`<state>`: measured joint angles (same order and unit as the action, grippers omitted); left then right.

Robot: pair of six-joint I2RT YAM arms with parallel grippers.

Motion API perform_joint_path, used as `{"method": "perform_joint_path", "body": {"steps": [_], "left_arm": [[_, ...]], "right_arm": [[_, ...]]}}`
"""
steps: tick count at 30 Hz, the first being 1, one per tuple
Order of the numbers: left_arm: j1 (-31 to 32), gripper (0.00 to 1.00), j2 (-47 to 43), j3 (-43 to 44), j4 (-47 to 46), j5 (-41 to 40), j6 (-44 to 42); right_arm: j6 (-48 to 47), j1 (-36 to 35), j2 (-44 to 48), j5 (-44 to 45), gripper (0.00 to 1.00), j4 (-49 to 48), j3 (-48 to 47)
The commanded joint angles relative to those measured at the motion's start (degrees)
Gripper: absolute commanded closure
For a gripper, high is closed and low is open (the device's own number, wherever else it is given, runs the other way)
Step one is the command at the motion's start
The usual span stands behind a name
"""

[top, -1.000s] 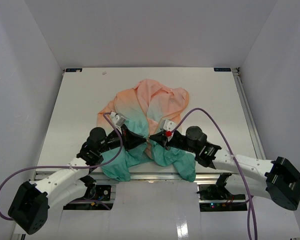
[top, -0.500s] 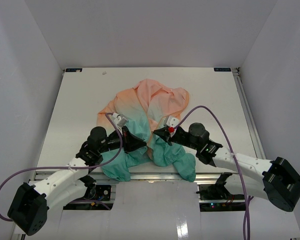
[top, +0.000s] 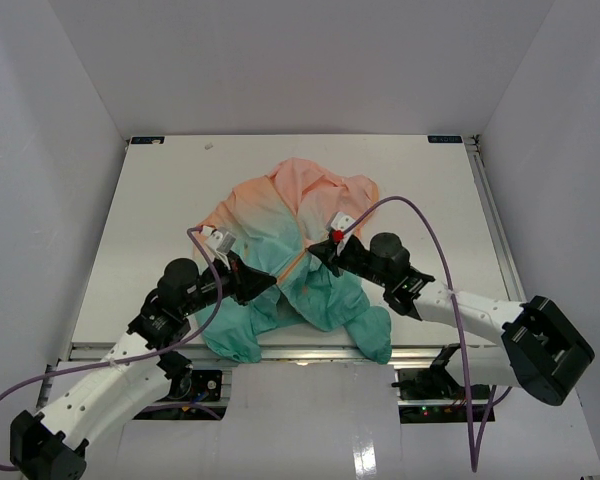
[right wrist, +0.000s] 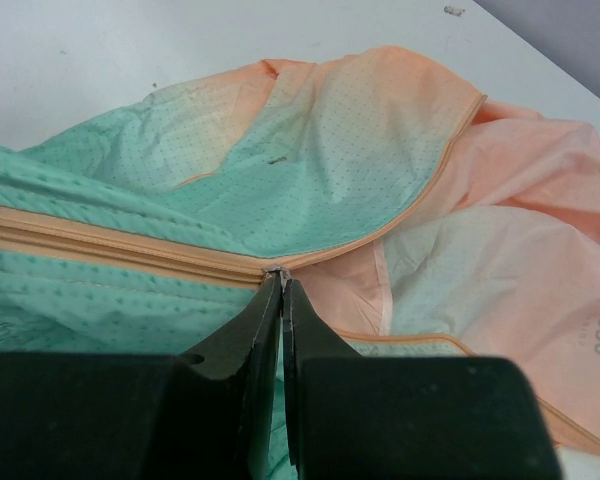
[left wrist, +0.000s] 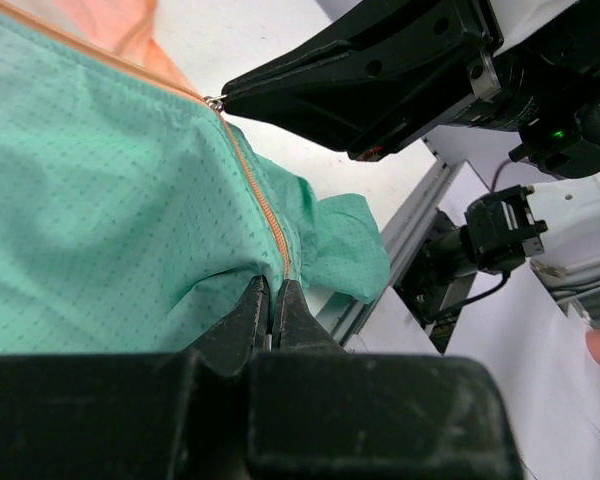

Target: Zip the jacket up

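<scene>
The jacket [top: 300, 235] lies crumpled mid-table, peach-orange at the far end, teal-green near the front edge. Its orange zipper [left wrist: 255, 195] runs between my two grippers. My left gripper [top: 268, 283] is shut on the teal bottom end of the zipper, as the left wrist view [left wrist: 273, 290] shows. My right gripper [top: 315, 252] is shut on the small metal zipper pull [right wrist: 279, 270], also seen in the left wrist view [left wrist: 215, 101]. Behind the pull the zipper is closed; beyond it the two front edges spread apart over the peach lining [right wrist: 500, 260].
The table's metal front rail [top: 300, 352] runs just below the jacket's hem. White walls enclose the table on three sides. The right arm [left wrist: 400, 70] reaches close beside the left gripper. A purple cable [top: 435, 240] loops above the right arm.
</scene>
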<state>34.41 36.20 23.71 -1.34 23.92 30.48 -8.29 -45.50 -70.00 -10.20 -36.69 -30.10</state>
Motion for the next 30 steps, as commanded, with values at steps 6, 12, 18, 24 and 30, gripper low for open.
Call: {"method": "perform_joint_path", "body": {"steps": [6,12,18,24,30], "left_arm": [[0.30,1.00,-9.25,9.81,18.21,-12.81,-1.49],[0.30,1.00,-11.49,11.70,23.64,-16.26,-2.01],[0.30,1.00,-14.06,13.21,26.71,-18.42,-2.20],[0.30,1.00,-15.11,15.94,30.22,-23.58,-3.61],[0.30,1.00,-14.23,15.14,30.39,-26.47,-4.16]], "right_arm": [[3.55,5.02,-10.47,4.24,0.92,-0.98,-12.03],[4.12,9.75,-18.13,4.90,0.92,3.46,-22.07],[3.95,13.64,-24.68,4.42,0.92,7.14,-28.58],[4.79,20.27,-27.86,3.95,0.92,8.21,-32.09],[7.14,28.31,-32.00,1.50,0.92,12.26,-39.64]]}}
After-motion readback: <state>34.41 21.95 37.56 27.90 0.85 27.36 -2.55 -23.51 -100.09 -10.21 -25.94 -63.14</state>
